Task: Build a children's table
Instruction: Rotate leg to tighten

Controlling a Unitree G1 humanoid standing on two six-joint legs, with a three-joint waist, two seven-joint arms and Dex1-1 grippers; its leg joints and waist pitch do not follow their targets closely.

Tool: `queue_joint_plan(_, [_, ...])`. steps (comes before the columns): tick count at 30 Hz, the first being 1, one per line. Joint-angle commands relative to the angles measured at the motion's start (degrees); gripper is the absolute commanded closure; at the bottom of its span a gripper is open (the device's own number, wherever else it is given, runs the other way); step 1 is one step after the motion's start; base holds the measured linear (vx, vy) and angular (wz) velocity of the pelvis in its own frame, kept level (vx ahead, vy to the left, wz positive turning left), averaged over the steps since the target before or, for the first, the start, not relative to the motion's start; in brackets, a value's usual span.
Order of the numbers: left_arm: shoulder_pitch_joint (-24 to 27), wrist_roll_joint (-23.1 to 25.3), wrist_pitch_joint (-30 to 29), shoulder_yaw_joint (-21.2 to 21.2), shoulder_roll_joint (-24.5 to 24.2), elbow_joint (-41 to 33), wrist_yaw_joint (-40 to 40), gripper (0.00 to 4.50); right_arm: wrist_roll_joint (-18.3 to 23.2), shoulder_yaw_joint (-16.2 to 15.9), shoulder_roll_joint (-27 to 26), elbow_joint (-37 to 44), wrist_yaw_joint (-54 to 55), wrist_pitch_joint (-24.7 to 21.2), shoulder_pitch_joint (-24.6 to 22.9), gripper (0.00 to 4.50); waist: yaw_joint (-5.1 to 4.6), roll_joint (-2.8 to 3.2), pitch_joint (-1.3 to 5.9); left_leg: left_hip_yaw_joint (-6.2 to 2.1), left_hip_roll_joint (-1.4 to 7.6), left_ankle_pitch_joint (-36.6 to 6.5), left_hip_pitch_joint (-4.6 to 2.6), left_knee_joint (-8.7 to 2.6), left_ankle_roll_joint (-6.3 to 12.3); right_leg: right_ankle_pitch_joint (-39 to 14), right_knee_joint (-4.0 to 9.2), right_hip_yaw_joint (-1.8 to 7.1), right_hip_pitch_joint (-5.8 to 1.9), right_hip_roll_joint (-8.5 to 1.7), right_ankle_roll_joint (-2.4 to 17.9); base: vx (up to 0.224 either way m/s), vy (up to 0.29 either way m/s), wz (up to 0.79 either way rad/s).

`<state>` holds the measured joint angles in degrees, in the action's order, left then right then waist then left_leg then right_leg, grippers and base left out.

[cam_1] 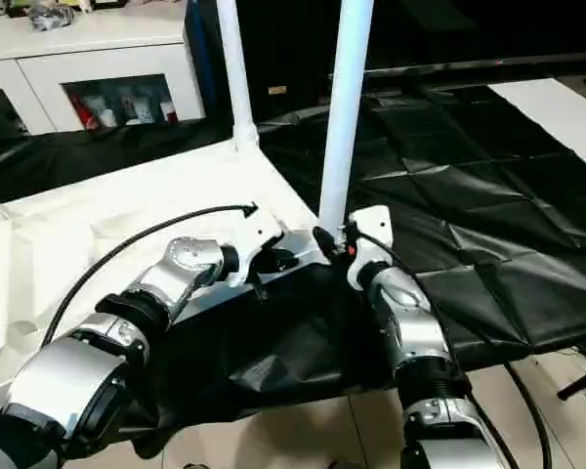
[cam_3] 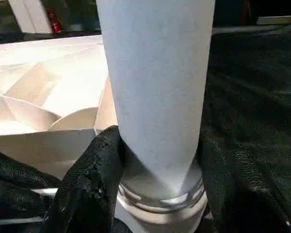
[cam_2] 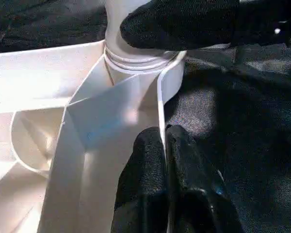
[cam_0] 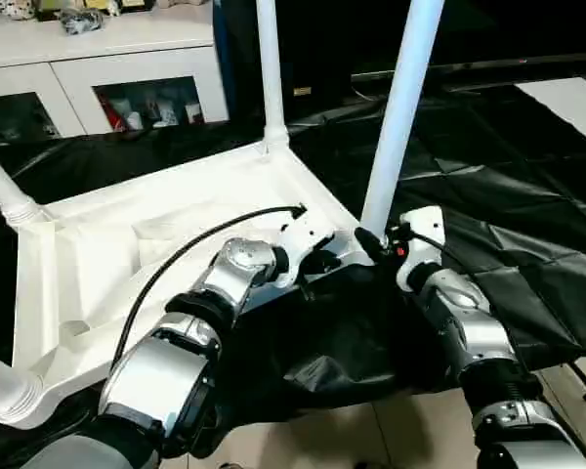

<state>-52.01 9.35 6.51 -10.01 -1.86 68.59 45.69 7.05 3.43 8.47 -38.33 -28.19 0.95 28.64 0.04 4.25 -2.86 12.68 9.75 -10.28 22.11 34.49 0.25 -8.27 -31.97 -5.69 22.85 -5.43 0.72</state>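
The white tabletop (cam_0: 107, 244) lies upside down on the black-draped table, ribbed side up. Three legs stand in its corner sockets: one at the far corner (cam_0: 270, 68), one at the left (cam_0: 5, 191), one nearest me (cam_0: 0, 386). A further leg (cam_0: 400, 107) stands upright in the near right corner socket. My right gripper (cam_0: 376, 239) is shut around this leg's base, just above the socket collar (cam_3: 160, 201), with a black finger (cam_3: 89, 184) pressed against it. My left gripper (cam_2: 164, 141) is shut, pinching the tabletop's thin rim wall (cam_2: 161, 104) right beside that socket.
Wrinkled black cloth (cam_0: 488, 195) covers the work table and hangs over its front edge above a tiled floor (cam_0: 352, 430). A white cabinet (cam_0: 98, 59) with glass doors stands at the back left. A white sheet (cam_0: 571, 98) lies at the far right.
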Motion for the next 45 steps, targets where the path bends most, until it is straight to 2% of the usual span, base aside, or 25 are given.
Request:
queue_joint_plan(1, [-0.35,0.64,2.65,-2.45,2.24,-1.26,4.45,4.50,0.44,-5.46,-1.45,0.40,-7.54,-0.39,-0.76,1.78,0.29,-1.33,3.77,-2.87,3.53,-20.50,-1.50,-4.48,3.36,-25.26,4.93,2.44,-2.02,-4.38,9.66,0.000,0.000,0.00])
queue_joint_plan(2, [-0.13,0.49,3.36,-2.46,1.81,-1.42,5.89,4.50,0.74,-5.47,-0.62,0.96,-8.80,-0.42,-1.00,1.73,0.48,-1.26,3.83,-2.78,3.60,-19.50,-1.45,-4.46,3.77,-23.19,4.64,2.59,-2.02,-4.39,10.48,0.000,0.000,0.00])
queue_joint_plan(3, [-0.05,0.44,3.61,-2.47,1.66,-1.47,6.39,4.50,0.85,-5.48,-0.33,1.15,-9.24,-0.43,-1.09,1.73,0.48,-1.26,3.83,-2.78,3.60,-19.50,-1.45,-4.46,3.77,-23.19,4.64,2.59,-2.02,-4.39,10.48,0.000,0.000,0.00])
queue_joint_plan(4, [0.35,0.46,4.58,-2.85,0.63,-1.79,8.85,4.50,1.39,-5.61,1.59,2.58,-11.96,-1.03,-1.59,1.60,0.67,-1.38,3.95,-2.68,3.56,-17.76,-1.13,-4.39,4.61,-20.85,4.30,2.57,-2.39,-4.41,11.22,0.000,0.000,0.00])
queue_joint_plan(6, [0.84,0.42,5.54,-3.37,-0.71,-2.20,12.17,4.50,2.15,-5.87,4.18,4.57,-16.01,-2.09,-2.25,1.37,1.19,-1.43,3.97,-2.43,3.59,-15.94,-1.02,-4.21,5.75,-19.20,4.03,2.54,-2.53,-4.27,11.67,0.000,0.000,0.00])
queue_joint_plan(8, [1.38,0.09,6.35,-3.87,-2.45,-2.71,16.68,4.50,3.45,-6.46,8.13,7.78,-22.84,-3.66,-3.36,1.34,1.68,-1.42,4.08,-2.23,3.63,-14.53,-0.94,-4.01,6.64,-18.19,3.76,2.49,-2.65,-4.23,12.05,0.000,0.000,0.00])
queue_joint_plan(9, [1.48,-0.04,6.63,-3.90,-2.98,-2.84,18.05,4.50,3.85,-6.54,9.39,8.73,-24.85,-3.94,-3.66,1.34,2.05,-1.44,4.08,-2.28,3.70,-13.96,-0.98,-4.00,6.87,-18.12,3.80,2.47,-2.77,-4.30,11.95,0.000,0.000,0.00])
queue_joint_plan(10, [1.63,-0.21,7.03,-3.94,-3.67,-3.03,19.86,4.50,4.48,-6.58,10.96,9.96,-27.24,-4.49,-4.03,1.34,2.85,-1.46,4.12,-2.18,3.81,-13.05,-1.03,-3.90,7.38,-17.83,3.70,2.53,-2.70,-4.35,11.82,0.000,0.000,0.00])
queue_joint_plan(12, [1.81,-0.80,7.38,-3.75,-4.55,-3.41,23.33,4.50,4.84,-6.61,13.00,11.16,-30.48,-4.64,-4.31,1.34,3.37,-1.20,4.12,-2.20,4.01,-12.83,-1.10,-3.98,7.12,-17.96,3.63,2.54,-2.53,-4.32,11.92,0.000,0.000,0.00])
queue_joint_plan(14, [2.01,-1.40,7.61,-3.76,-5.33,-3.87,26.63,4.50,5.19,-6.82,14.56,12.18,-32.70,-4.96,-4.52,1.34,4.00,-0.90,4.11,-2.31,4.31,-13.67,-1.52,-4.24,5.87,-18.42,3.68,2.59,-2.22,-4.23,11.89,0.000,0.000,0.00])
queue_joint_plan(18, [2.43,-2.30,7.51,-4.15,-6.81,-4.68,31.62,4.50,5.72,-7.71,16.91,14.26,-36.12,-5.91,-5.00,1.34,4.52,-0.97,4.15,-2.32,4.37,-14.42,-1.61,-4.42,4.73,-16.42,3.27,2.81,-2.31,-4.33,12.68,0.000,0.000,0.00])
queue_joint_plan(21, [2.62,-2.53,7.23,-4.22,-7.54,-4.97,33.92,4.50,6.12,-8.27,17.97,15.33,-38.35,-7.10,-5.36,1.34,4.59,-0.88,4.12,-2.26,4.21,-14.84,-1.54,-4.34,4.72,-17.09,3.44,2.83,-2.41,-4.50,12.63,0.000,0.000,0.00])
queue_joint_plan(23, [2.59,-2.36,7.37,-4.12,-7.77,-4.83,34.16,4.50,6.12,-8.47,18.18,15.43,-38.91,-7.30,-5.40,1.51,4.92,-0.85,4.14,-2.30,4.25,-14.73,-1.64,-4.31,4.34,-17.97,3.54,2.80,-2.31,-4.50,12.26,0.000,0.000,0.00])
queue_joint_plan(33, [2.29,-2.69,7.08,-3.77,-7.86,-4.78,33.49,4.50,6.64,-8.95,17.49,15.75,-38.99,-9.32,-6.01,2.26,4.87,-0.67,4.19,-2.40,4.24,-15.00,-1.57,-4.38,3.83,-17.52,3.53,2.70,-2.41,-4.41,12.24,0.000,0.000,0.00])
queue_joint_plan(36, [1.53,-2.16,6.06,-3.03,-6.97,-3.74,27.83,4.50,5.93,-7.67,15.21,13.53,-33.85,-10.29,-6.21,2.48,4.63,-0.50,4.08,-2.44,4.22,-16.36,-1.70,-4.51,2.82,-18.56,3.62,2.65,-2.27,-4.31,12.15,0.000,0.000,0.00])
queue_joint_plan(38, [0.31,-1.64,4.35,-2.25,-5.64,-2.29,20.98,4.50,3.59,-6.18,11.79,9.80,-24.16,-9.44,-5.84,2.50,4.40,-0.46,3.79,-2.52,4.15,-17.80,-1.80,-4.66,1.96,-21.24,4.04,2.61,-2.07,-4.38,11.56,0.000,0.000,0.00])
queue_joint_plan(39, [-0.05,-1.50,4.04,-2.04,-5.20,-1.92,18.84,4.50,2.81,-5.79,10.70,8.57,-20.89,-9.18,-5.64,2.51,3.91,-0.36,3.62,-2.60,3.96,-19.73,-2.05,-4.72,0.78,-24.16,4.38,2.51,-1.82,-4.37,10.88,0.000,0.000,0.00])
queue_joint_plan(40, [-0.57,-1.43,3.38,-1.69,-4.47,-1.42,15.92,4.50,2.01,-5.37,9.25,6.94,-16.68,-8.79,-5.30,2.51,3.47,-0.41,3.58,-2.93,3.78,-20.90,-2.09,-4.84,0.08,-26.78,4.65,2.27,-2.10,-4.46,9.87,0.000,0.000,0.00])
queue_joint_plan(41, [-0.87,-1.42,2.87,-1.50,-4.00,-1.15,14.37,4.50,1.63,-5.05,8.39,5.99,-14.25,-8.45,-5.05,2.52,3.12,-0.42,3.54,-2.97,3.77,-21.41,-2.10,-4.88,-0.18,-27.51,4.74,2.27,-1.96,-4.43,9.55,0.000,0.000,0.00])
queue_joint_plan(42, [-1.33,-1.28,2.19,-1.25,-3.27,-0.73,11.59,4.50,1.35,-4.22,6.95,4.41,-10.13,-8.42,-4.45,2.52,2.54,0.00,3.49,-3.12,3.74,-22.58,-2.36,-4.85,-0.66,-28.46,4.94,2.25,-1.75,-4.39,9.17,0.000,0.000,0.00])
queue_joint_plan(43, [-2.13,-1.07,1.05,-0.89,-1.92,-0.01,6.82,4.50,1.14,-2.59,4.31,1.80,-2.91,-8.32,-3.22,2.52,1.77,0.12,3.36,-3.17,3.69,-24.34,-2.41,-4.94,-1.17,-29.03,5.20,2.16,-1.50,-4.19,8.91,0.000,0.000,0.00])
queue_joint_plan(44, [-2.37,-1.03,0.71,-0.79,-1.48,0.20,5.44,4.50,1.08,-2.10,3.51,1.02,-0.66,-8.28,-2.81,2.53,1.37,0.22,3.38,-3.36,3.68,-25.30,-2.41,-4.97,-1.58,-29.13,5.10,2.07,-1.55,-4.23,8.99,0.000,0.000,0.00])
queue_joint_plan(45, [-2.90,-1.03,-0.13,-0.43,-0.44,0.65,1.89,4.50,1.03,-1.21,1.85,-0.58,3.63,-8.26,-1.85,2.53,0.80,0.61,3.41,-3.50,3.50,-26.52,-2.47,-4.93,-1.75,-29.35,5.22,1.91,-1.57,-4.16,8.65,0.000,0.000,0.00])
